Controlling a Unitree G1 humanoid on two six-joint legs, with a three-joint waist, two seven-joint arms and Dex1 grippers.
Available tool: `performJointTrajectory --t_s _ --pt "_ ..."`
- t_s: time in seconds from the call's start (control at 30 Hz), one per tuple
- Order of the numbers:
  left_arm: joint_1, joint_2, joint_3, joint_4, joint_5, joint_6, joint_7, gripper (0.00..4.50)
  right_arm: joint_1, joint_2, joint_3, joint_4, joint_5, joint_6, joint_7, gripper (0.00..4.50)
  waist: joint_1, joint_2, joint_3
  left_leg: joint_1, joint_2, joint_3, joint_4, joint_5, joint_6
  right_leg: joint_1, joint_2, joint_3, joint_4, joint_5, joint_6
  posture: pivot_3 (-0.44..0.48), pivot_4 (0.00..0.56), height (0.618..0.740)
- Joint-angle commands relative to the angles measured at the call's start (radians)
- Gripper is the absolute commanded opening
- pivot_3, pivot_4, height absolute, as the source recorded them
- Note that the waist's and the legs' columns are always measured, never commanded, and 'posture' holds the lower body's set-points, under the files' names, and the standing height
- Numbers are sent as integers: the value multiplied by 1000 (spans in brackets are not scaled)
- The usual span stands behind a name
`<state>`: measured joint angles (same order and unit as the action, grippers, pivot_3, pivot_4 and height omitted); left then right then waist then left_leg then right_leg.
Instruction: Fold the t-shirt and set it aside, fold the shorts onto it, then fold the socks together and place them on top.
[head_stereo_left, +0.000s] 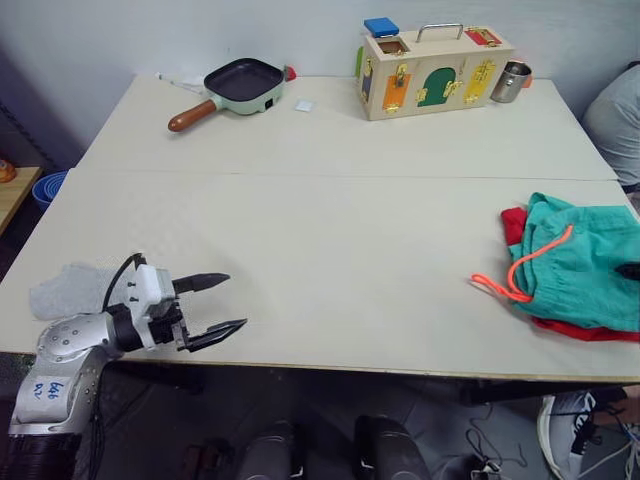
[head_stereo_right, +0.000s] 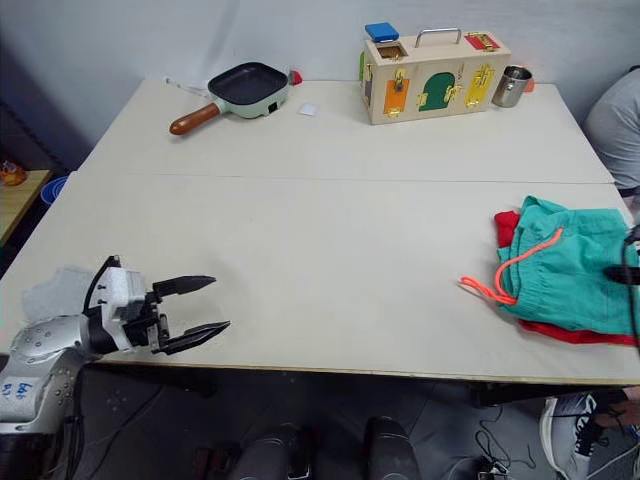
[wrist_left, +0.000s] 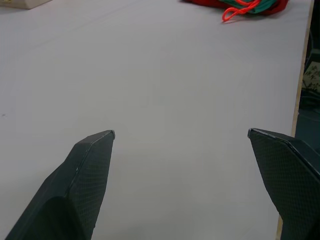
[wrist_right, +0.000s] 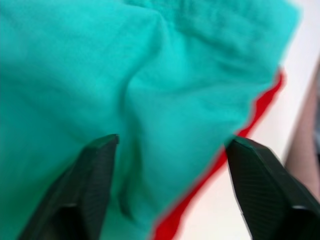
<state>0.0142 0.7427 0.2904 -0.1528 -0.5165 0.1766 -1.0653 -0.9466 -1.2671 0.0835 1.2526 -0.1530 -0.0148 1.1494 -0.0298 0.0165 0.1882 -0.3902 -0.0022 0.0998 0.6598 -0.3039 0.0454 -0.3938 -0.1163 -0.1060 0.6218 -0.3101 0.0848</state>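
From the head camera's left eye, the shorts (head_stereo_left: 585, 265) lie folded on top of the t-shirt (head_stereo_left: 513, 226) near the right edge of the table (head_stereo_left: 330, 240), the orange drawstring (head_stereo_left: 515, 272) trailing toward the middle. Red cloth shows at the far corner and along the near edge of the pile. The socks (head_stereo_left: 70, 290) sit as a pale grey heap at the near left corner, just behind the left gripper (head_stereo_left: 222, 304), whose fingers are spread wide and empty, pointing toward the table's middle. A frying pan (head_stereo_left: 235, 88), a wooden latch box (head_stereo_left: 435, 72) and a metal cup (head_stereo_left: 510, 82) stand at the far edge.

The right eye gives the same layout; a black fingertip of the right gripper (head_stereo_right: 620, 272) shows at the picture's right edge over the shorts.

The left wrist view shows bare table between wide-open fingers (wrist_left: 85, 175), with the pile far ahead.

The right wrist view shows the right gripper spread wide, close over teal cloth, holding nothing.

The socks look like the step in hand. The left gripper faces away from them, so it should turn back, come down over the heap, and pinch both socks together before carrying them across. The right gripper should clear the pile without dragging the top fold.
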Motion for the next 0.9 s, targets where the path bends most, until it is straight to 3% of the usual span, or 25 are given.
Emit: performJointTrajectory --t_s 0.03,0.2,0.3,0.37,0.43,0.57,0.77,0.9 --pt "41 47 110 -20 -38 6 -17 4500 9 -50 -53 -48 36 -175 59 4441 -3 0 0 0 0 0 0 0 0 0 0 0 0 0 0 0 150 740" --pt "106 85 213 -6 -40 9 -29 4500 33 117 -258 -187 326 -131 294 4441 -28 -3 2 5 4 3 0 -1 -2 3 1 1 0 0 0 0 150 740" --pt "157 87 271 -5 -41 17 -17 4500 209 248 -341 -418 468 -211 355 4441 -22 -7 1 6 6 3 -1 -2 -3 3 1 -2 3 0 0 0 150 740" --pt "242 74 355 -1 -48 47 3 4500 302 415 -367 -658 609 -173 320 4441 -14 -6 1 5 6 2 -1 -2 -4 2 2 -3 6 0 0 0 150 740" --pt "313 61 424 10 -49 62 15 4500 351 539 -362 -852 703 -82 250 4441 -14 -6 1 4 6 2 -1 -2 -3 1 2 -3 6 0 0 0 150 740" --pt "479 -15 607 100 -17 18 70 4500 561 682 -173 -1241 731 -56 294 4441 0 -6 1 3 6 1 -1 -3 -2 1 2 -3 5 0 0 0 150 740" --pt "682 -156 802 158 -43 -2 150 4500 666 756 -119 -1360 715 -110 254 4441 14 -16 -2 3 1 -1 3 -14 0 3 -4 -2 -1 1 1 0 150 740" --pt "720 -186 852 209 -49 -2 204 4500 697 747 -127 -1381 739 -135 279 4441 26 -23 -7 4 0 -2 3 -16 3 2 -6 -2 -2 1 1 0 150 740"
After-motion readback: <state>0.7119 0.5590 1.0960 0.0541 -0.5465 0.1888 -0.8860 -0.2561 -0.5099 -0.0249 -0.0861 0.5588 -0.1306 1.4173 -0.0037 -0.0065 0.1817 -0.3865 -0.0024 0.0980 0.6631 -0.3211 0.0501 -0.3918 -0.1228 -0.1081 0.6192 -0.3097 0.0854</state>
